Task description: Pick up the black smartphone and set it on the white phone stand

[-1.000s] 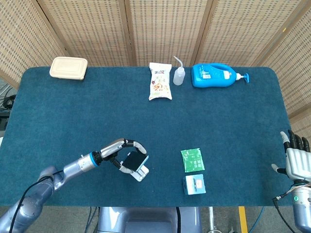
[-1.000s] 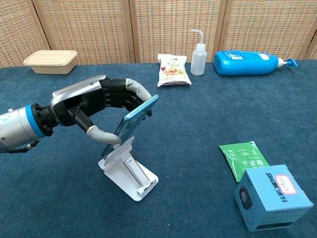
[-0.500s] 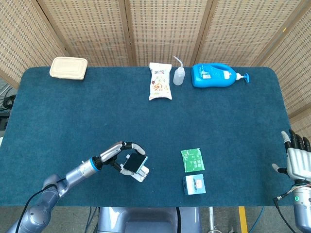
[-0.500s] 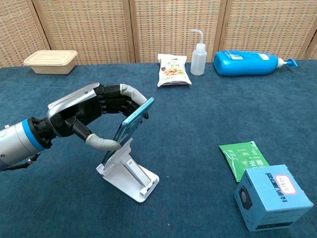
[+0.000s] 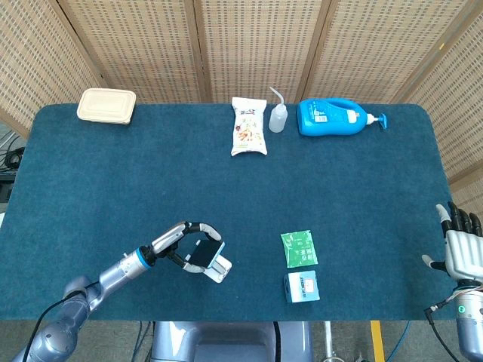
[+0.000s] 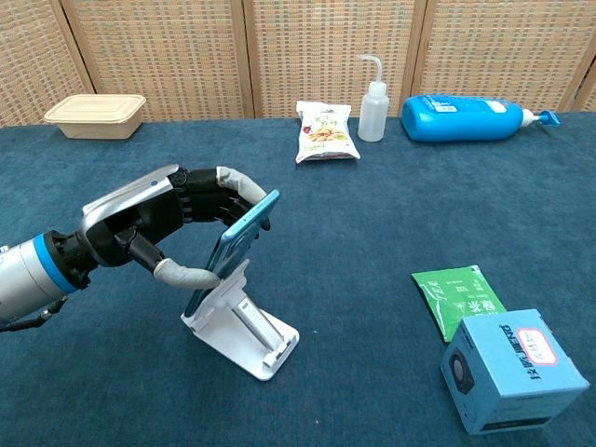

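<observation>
My left hand (image 6: pixel 154 228) grips the black smartphone (image 6: pixel 233 247), which has a light blue edge, between thumb below and fingers on top. The phone stands tilted, its lower edge against the back of the white phone stand (image 6: pixel 244 328) near the table's front left. In the head view the same left hand (image 5: pixel 177 240) holds the phone (image 5: pixel 202 254) just over the stand (image 5: pixel 219 269). My right hand (image 5: pixel 460 245) rests open at the table's right front edge, far from the phone.
A green packet (image 6: pixel 458 296) and a blue box (image 6: pixel 517 370) lie right of the stand. Along the back edge sit a beige food container (image 6: pixel 95 115), a snack bag (image 6: pixel 325 131), a squeeze bottle (image 6: pixel 372 110) and a blue detergent bottle (image 6: pixel 470 117).
My left hand has drawn back toward the front left with the phone, lowering it and tipping it steeper against the stand. The right hand has not moved.
</observation>
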### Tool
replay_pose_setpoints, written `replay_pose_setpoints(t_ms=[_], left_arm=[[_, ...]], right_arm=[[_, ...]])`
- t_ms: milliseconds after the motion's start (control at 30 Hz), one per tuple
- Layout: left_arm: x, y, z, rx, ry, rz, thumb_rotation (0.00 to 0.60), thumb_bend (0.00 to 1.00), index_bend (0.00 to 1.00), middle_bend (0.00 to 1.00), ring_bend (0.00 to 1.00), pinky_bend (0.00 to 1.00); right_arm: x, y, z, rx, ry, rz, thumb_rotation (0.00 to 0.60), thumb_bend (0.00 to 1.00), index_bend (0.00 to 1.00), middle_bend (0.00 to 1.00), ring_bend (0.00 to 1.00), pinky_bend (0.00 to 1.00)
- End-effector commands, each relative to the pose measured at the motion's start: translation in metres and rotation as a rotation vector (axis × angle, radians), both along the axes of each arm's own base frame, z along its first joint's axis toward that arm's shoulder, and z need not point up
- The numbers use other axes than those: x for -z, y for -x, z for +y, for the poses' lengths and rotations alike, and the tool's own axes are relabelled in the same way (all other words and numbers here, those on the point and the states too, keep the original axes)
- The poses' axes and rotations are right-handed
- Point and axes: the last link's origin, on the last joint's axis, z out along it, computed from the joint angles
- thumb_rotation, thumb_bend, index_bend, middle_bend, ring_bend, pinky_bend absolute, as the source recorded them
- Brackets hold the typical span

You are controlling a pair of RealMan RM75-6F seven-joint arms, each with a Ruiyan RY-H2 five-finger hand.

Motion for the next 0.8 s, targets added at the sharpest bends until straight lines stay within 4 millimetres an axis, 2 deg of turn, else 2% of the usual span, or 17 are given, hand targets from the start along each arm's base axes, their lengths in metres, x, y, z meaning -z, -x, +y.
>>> replay_pose_setpoints(t_ms=[33, 367, 800], left_arm=[[0.0003, 0.0, -0.0003, -0.001, -0.003, -0.001, 0.6, 0.25, 0.39, 0.43, 0.39, 0.39], [0.0012, 0.0093, -0.0034, -0.02, -0.018, 0.029, 0.6, 0.24, 0.39, 0.43, 0.39, 0.39], [0.0047, 0.0067, -0.0018, -0.014, -0.033, 0.048, 0.6, 0.21, 0.39, 0.43, 0.39, 0.39]], right_arm=[[-0.0002, -0.0003, 0.0002, -0.001, 0.001, -0.001, 0.6, 0.13, 0.0, 0.0, 0.0, 0.0], [0.0001, -0.0007, 0.0006, -0.002, -0.001, -0.001, 0.6, 0.13, 0.0, 0.0, 0.0, 0.0], [0.0015, -0.0018, 0.0007, -0.003, -0.005, 0.001, 0.6, 0.13, 0.0, 0.0, 0.0, 0.0]])
